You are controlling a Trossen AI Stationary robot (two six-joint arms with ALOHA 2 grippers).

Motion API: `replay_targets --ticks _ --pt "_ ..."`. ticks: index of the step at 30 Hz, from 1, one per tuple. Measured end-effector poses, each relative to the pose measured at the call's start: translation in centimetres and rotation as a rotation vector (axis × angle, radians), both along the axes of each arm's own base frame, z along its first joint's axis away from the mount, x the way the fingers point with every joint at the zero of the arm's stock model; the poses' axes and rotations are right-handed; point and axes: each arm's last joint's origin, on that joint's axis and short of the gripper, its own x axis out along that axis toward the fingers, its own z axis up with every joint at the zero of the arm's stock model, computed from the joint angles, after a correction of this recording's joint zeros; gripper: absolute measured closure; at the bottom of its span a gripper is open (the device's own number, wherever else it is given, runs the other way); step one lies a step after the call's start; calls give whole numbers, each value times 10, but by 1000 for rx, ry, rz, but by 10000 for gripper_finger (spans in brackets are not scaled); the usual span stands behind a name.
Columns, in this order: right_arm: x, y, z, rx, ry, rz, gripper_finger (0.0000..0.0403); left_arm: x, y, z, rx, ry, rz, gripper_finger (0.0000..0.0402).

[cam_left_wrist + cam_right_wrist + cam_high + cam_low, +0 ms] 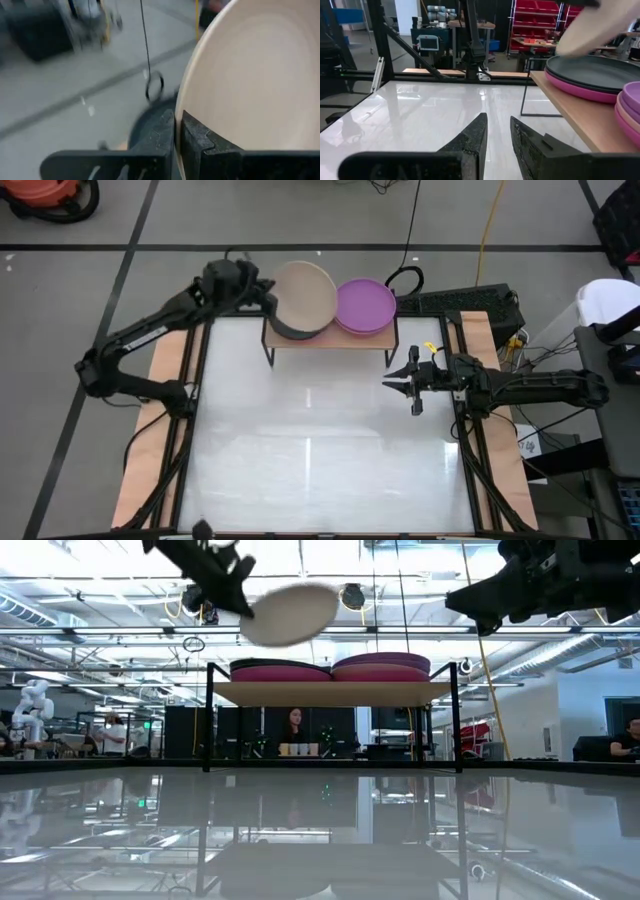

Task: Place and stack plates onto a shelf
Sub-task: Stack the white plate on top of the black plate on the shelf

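Note:
My left gripper [268, 302] holds a beige plate [303, 295] in the air above the left stack on the shelf [330, 340]. That stack has a black plate [592, 67] on top of a magenta one [580, 86]. The right stack is topped by a purple plate [364, 304]. The low view shows the beige plate [290, 613] tilted above the left stack. My right gripper [392, 384] hovers over the table just right of the shelf's front right leg, fingers slightly apart and holding nothing. My left gripper pinches the beige plate's rim [178, 125] between its two fingers [162, 135], one on the plate's inner face and one on its underside. It comes from the table's left. The plate is lifted clear and tilted above the black plate.
The shelf stands at the table's far edge on thin black legs [209, 715]. The white tabletop [320, 450] stretches in front of it. A black speckled box and cables lie beyond the shelf on the right. People sit in the room behind.

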Motion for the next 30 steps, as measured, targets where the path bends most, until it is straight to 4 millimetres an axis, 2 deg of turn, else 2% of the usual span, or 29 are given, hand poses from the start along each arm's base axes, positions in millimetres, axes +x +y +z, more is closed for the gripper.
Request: replay_targets --ticks 5,10,17,25,30 --pt "0 0 0 -3 3 0 332 -5 29 -26 -161 65 49 385" --pt "0 0 0 -3 3 0 332 -3 39 -44 -262 112 20 384" --pt "0 0 0 -2 3 0 332 -3 41 -44 -251 111 19 374" --pt "0 0 0 -1 4 0 332 -3 42 -44 -242 120 -11 312" --pt "0 0 -1 -1 12 0 332 -6 39 -39 -228 103 -19 294"
